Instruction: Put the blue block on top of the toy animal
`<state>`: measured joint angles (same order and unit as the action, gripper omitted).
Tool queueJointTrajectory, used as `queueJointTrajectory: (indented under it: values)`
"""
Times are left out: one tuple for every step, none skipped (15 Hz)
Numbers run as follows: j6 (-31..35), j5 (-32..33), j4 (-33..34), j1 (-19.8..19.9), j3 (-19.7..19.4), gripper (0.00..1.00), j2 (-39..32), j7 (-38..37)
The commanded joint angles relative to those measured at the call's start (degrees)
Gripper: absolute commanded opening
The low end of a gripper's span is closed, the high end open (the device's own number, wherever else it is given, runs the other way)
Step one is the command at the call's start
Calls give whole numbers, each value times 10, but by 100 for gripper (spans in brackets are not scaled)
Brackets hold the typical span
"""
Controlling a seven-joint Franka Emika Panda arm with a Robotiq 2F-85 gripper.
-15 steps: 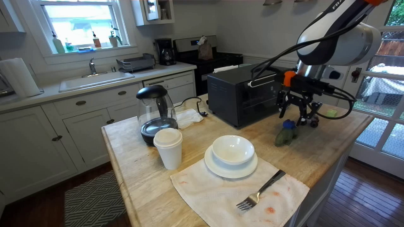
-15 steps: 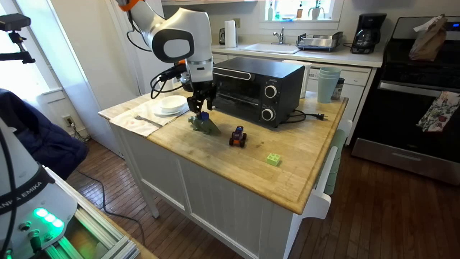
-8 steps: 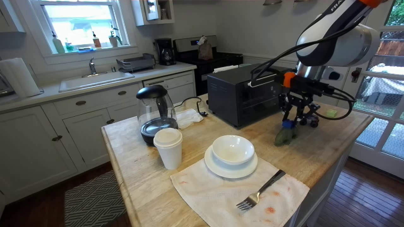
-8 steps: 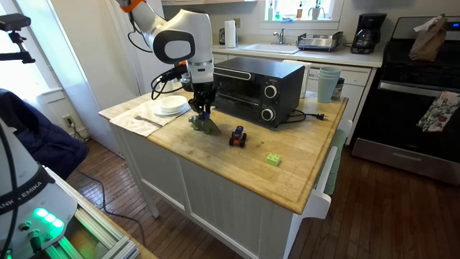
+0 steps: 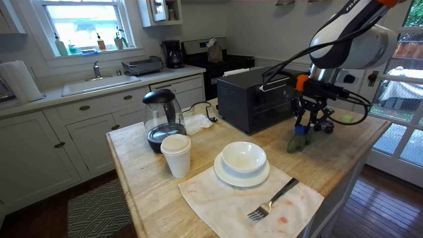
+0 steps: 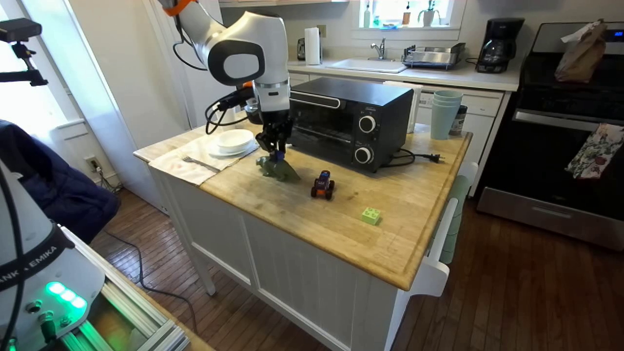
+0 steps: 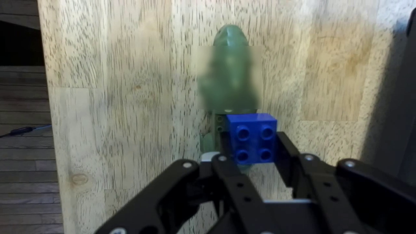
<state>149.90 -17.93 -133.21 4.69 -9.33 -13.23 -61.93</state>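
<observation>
The blue block (image 7: pixel 253 139), studs toward the wrist camera, sits between the two black fingers of my gripper (image 7: pixel 252 144), which is shut on it. The toy animal (image 7: pixel 231 78) is a green dinosaur-like figure standing on the wooden island top. In the wrist view the block overlaps its back, offset to the right, and a strip of its studded back shows left of the block. In both exterior views the block (image 5: pixel 301 129) is at the top of the animal (image 6: pixel 276 169); whether it still rests there or hangs just above, I cannot tell.
The black toaster oven (image 6: pixel 351 122) stands close beside the arm. A toy truck (image 6: pixel 322 185) and a light green block (image 6: pixel 371 216) lie on the island top (image 6: pixel 312 224). A bowl (image 5: pixel 244 157) on a plate, a fork (image 5: pixel 274 200) and a white cup (image 5: pixel 176 155) are also there.
The gripper has come down slightly and its jaws, apart above the block a second ago, have shut on it. Block and animal have shifted only slightly.
</observation>
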Motion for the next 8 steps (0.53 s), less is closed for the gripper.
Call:
queueJointTrajectory:
  values:
    - [-9, 11, 0, -4, 1, 11, 10, -1]
    - [-9, 11, 0, -4, 2, 11, 12, 2]
    - [-9, 15, -1, -6, 1, 11, 12, -1]
    - [-10, 15, -1, -6, 1, 11, 12, 1]
    - [-10, 16, -1, -6, 0, 11, 12, 0]
    - [-11, 17, -1, -6, 0, 11, 12, -1]
    - [-9, 16, -2, -5, 0, 11, 14, 1]
    - [-2, 9, -4, -4, 2, 11, 18, 6]
